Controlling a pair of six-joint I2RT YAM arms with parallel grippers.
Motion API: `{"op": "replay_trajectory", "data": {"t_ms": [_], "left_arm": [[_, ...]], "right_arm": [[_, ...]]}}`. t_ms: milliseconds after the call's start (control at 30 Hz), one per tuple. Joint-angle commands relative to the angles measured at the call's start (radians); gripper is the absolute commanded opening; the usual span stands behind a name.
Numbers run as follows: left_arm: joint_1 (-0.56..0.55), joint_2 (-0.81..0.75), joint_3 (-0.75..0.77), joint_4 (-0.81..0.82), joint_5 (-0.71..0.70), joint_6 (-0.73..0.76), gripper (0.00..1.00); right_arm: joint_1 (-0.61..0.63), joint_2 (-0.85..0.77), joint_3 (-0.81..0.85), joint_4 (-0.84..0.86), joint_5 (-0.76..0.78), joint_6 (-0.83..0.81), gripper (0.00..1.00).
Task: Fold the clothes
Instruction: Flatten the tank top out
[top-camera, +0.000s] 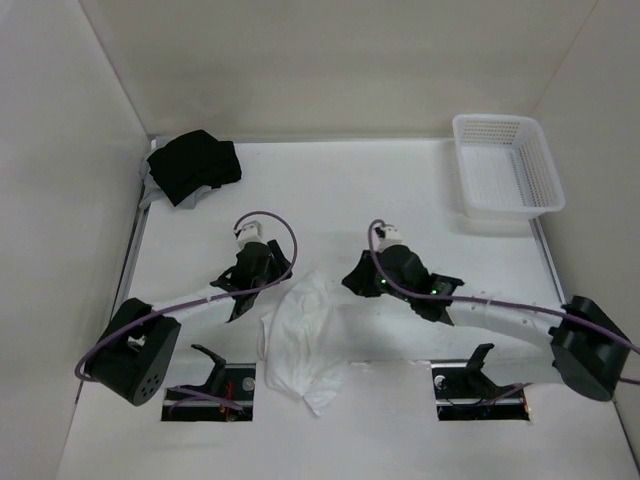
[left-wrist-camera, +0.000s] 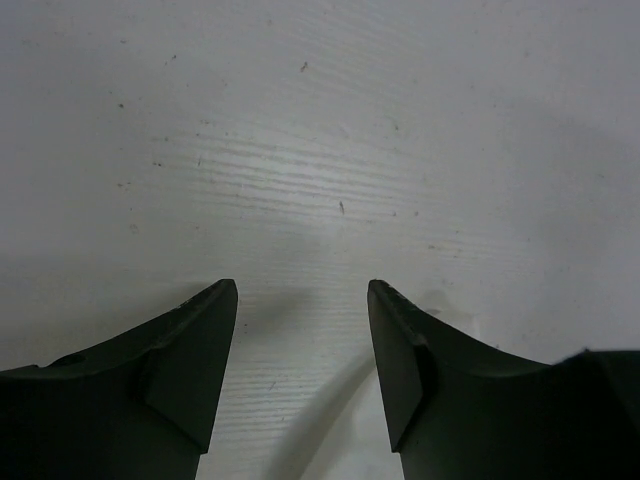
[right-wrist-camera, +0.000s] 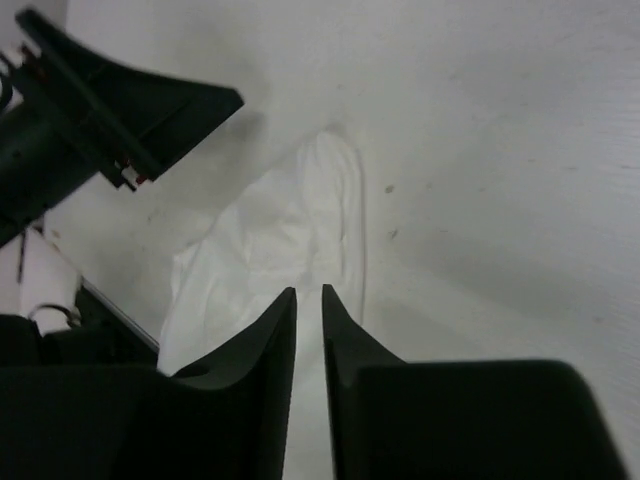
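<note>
A: Item: plain white, thin, wrinkled garment (top-camera: 305, 340). It lies crumpled on the white bench (top-camera: 400, 190), at 6 o'clock of centre, between the arms. Hazards?

B: Left end effector (left-wrist-camera: 300, 290): jaws apart, empty, over bare bench. Closing here likely catches nothing. Right end effector (right-wrist-camera: 308, 292): jaws barely parted, gripping nothing, garment at its 8 o'clock. A push likely bunches the fabric.

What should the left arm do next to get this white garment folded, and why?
Probably slide the left gripper toward the white garment's nearest edge: its jaws stand open over bare table, while the garment lies crumpled beside it.
</note>
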Motion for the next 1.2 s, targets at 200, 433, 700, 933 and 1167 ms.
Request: {"op": "replay_trajectory", "data": {"t_ms": [200, 433, 700, 933, 1167], "left_arm": [[-0.023, 0.032, 0.034, 0.043, 0.041, -0.010, 0.50], [-0.034, 0.057, 0.015, 0.090, 0.106, -0.027, 0.47], [-0.034, 0.060, 0.009, 0.095, 0.115, -0.027, 0.45], [-0.037, 0.062, 0.011, 0.101, 0.115, -0.027, 0.45], [-0.035, 0.040, 0.006, 0.089, 0.115, -0.021, 0.47]], "right_arm": [[0.138, 0.345, 0.178, 0.096, -0.048, -0.034, 0.39], [0.143, 0.454, 0.196, 0.112, 0.018, -0.014, 0.39], [0.152, 0.471, 0.222, 0.109, 0.024, -0.005, 0.32], [0.152, 0.424, 0.205, 0.069, 0.057, 0.001, 0.15], [0.129, 0.246, 0.153, 0.059, 0.129, 0.000, 0.03]]}}
